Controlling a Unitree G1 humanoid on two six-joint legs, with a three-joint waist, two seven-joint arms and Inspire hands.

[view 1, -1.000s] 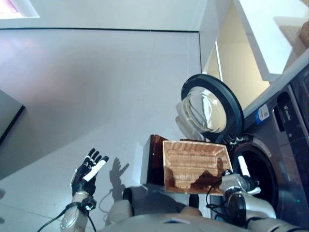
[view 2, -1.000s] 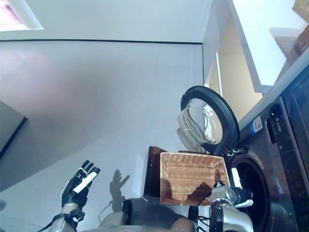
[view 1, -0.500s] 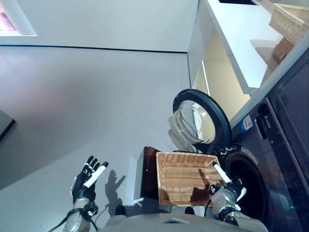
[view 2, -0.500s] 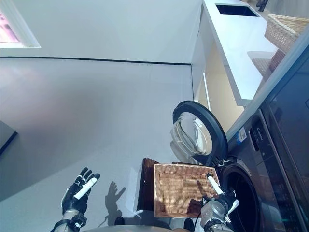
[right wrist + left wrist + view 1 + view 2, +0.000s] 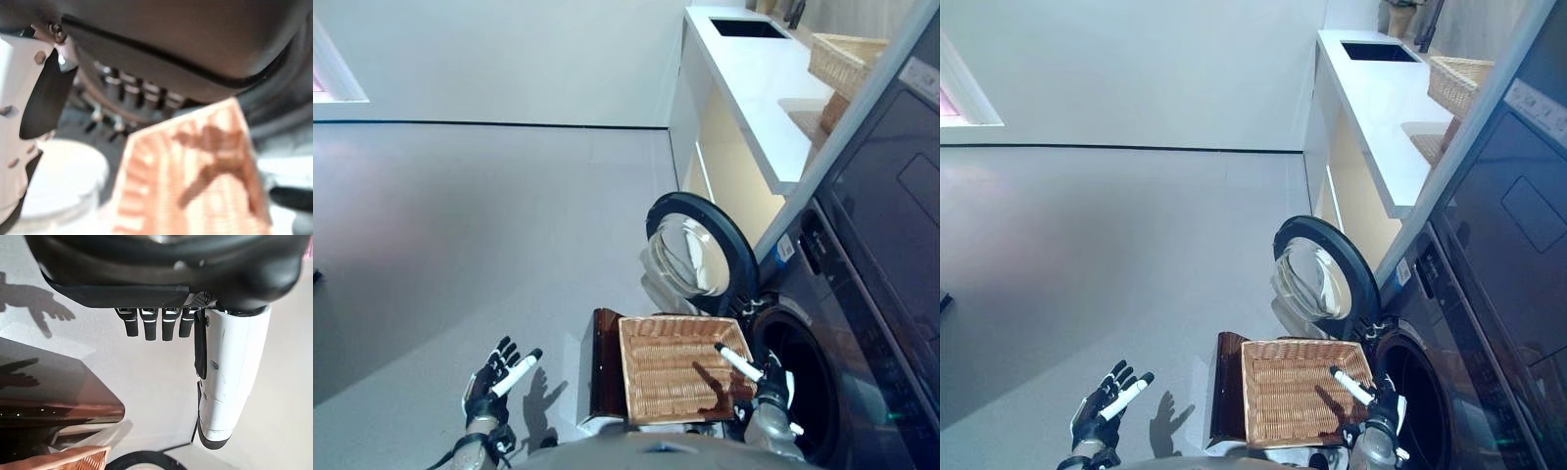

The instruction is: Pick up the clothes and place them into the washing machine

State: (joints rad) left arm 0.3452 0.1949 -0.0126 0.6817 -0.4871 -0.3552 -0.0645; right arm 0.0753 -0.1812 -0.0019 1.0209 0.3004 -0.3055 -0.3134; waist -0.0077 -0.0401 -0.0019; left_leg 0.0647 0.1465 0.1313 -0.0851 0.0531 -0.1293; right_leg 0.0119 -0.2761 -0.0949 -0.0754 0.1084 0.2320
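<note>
The shallow wicker basket rests on the low dark brown box beside the washing machine; its inside is bare wicker. The machine's round door stands open above the basket and the dark drum opening lies to the right. My right hand is open at the basket's right rim, in front of the drum opening, with its white-covered thumb over the basket's corner. Its wrist view shows relaxed fingers above the basket. My left hand is open and holds nothing, over the floor left of the box; its fingers are straight.
A white counter with a sink and wicker baskets runs along the upper right. A dark appliance front stands above the washing machine. Grey floor spreads to the left.
The camera has tilted up, so the whole scene sits lower and smaller. My right thumb has swung from pointing at the drum to lying over the basket's corner. The left hand stays open.
</note>
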